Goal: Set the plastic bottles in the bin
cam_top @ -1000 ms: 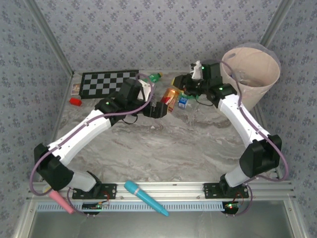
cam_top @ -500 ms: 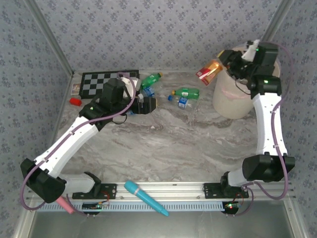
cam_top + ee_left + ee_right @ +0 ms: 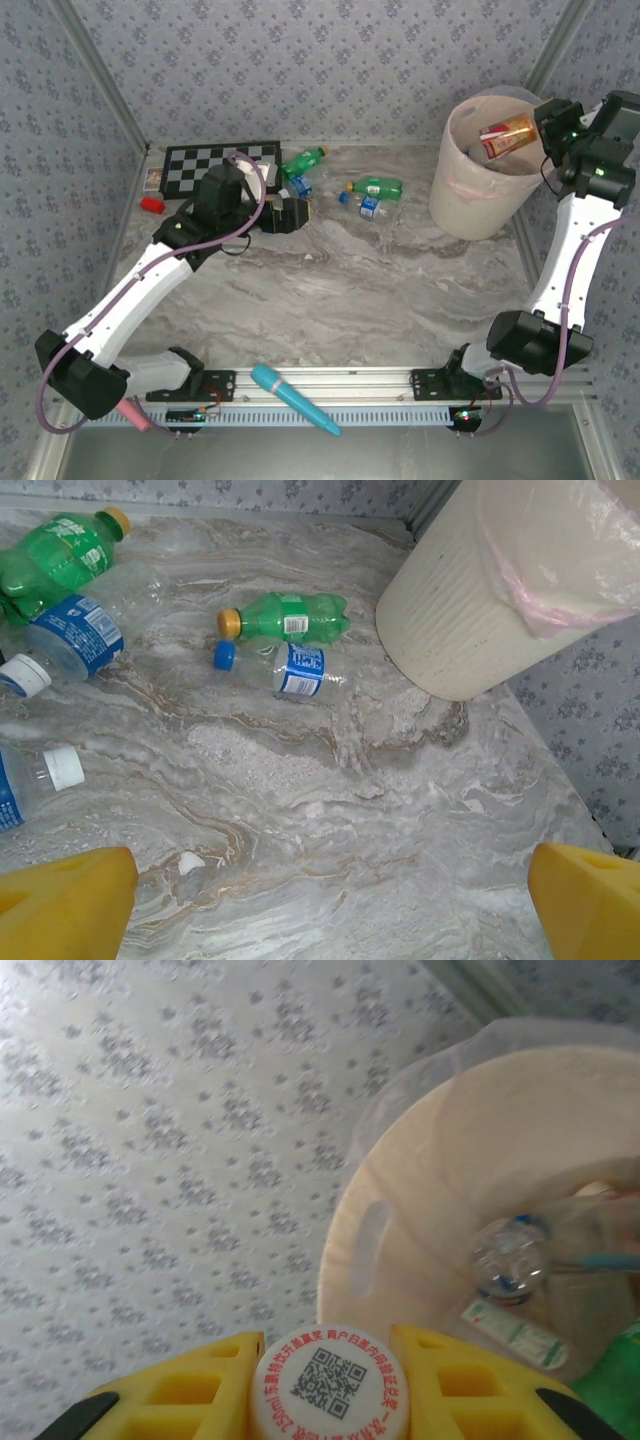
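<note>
Orange-tinted bottle with a red label is pinched by one end in the right gripper, jaws starting to open, hanging right over the bin's mouth. Bin stands around 2 o'clock on the desk, and the right wrist view shows a clear bottle lying inside it. Left gripper is spread wide, holding nothing. A green bottle and a small blue-label bottle lie between its 2 and 3 o'clock.

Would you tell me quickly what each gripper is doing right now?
Left gripper: open, empty.
Right gripper: starting to open on the orange bottle, over the bin.
</note>
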Available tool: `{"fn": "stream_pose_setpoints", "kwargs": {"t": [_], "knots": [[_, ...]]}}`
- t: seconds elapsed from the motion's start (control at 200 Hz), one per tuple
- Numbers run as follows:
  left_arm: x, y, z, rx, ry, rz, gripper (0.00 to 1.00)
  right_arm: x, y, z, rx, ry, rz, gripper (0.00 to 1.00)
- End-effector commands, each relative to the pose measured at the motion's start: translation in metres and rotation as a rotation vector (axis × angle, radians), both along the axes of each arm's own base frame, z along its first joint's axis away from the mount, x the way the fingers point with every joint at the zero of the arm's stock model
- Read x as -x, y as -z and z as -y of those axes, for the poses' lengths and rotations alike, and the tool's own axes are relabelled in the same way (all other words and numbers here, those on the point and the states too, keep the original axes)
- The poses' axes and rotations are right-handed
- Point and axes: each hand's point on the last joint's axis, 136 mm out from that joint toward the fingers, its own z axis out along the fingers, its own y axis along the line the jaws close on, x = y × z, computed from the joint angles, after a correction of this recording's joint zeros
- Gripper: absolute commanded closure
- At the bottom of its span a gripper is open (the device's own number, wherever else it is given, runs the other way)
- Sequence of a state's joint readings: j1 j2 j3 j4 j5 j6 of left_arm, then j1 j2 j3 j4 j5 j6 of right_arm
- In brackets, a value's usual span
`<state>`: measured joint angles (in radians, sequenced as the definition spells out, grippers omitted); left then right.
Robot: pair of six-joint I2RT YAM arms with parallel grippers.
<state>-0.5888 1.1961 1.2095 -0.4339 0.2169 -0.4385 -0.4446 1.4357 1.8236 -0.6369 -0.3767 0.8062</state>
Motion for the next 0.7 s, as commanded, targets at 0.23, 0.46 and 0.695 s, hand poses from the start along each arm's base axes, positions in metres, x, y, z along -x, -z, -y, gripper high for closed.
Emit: {"fn": "stream_pose_setpoints", "kwargs": {"t": [0.23,0.46,0.695], "knots": [[0.006,-0.010,-0.012,0.035,-0.016,0.046,0.00,-0.009,0.023,0.040,0.036,0.112,-0.098,0.68],[0.007,-0.011,-0.018,0.041,-0.029,0.054,0.00,-0.018,0.034,0.062,0.035,0.165,-0.120,0.69],[0.005,-0.007,-0.022,0.027,-0.043,0.048,0.00,-0.019,0.039,0.063,0.051,0.171,-0.154,0.00]]}}
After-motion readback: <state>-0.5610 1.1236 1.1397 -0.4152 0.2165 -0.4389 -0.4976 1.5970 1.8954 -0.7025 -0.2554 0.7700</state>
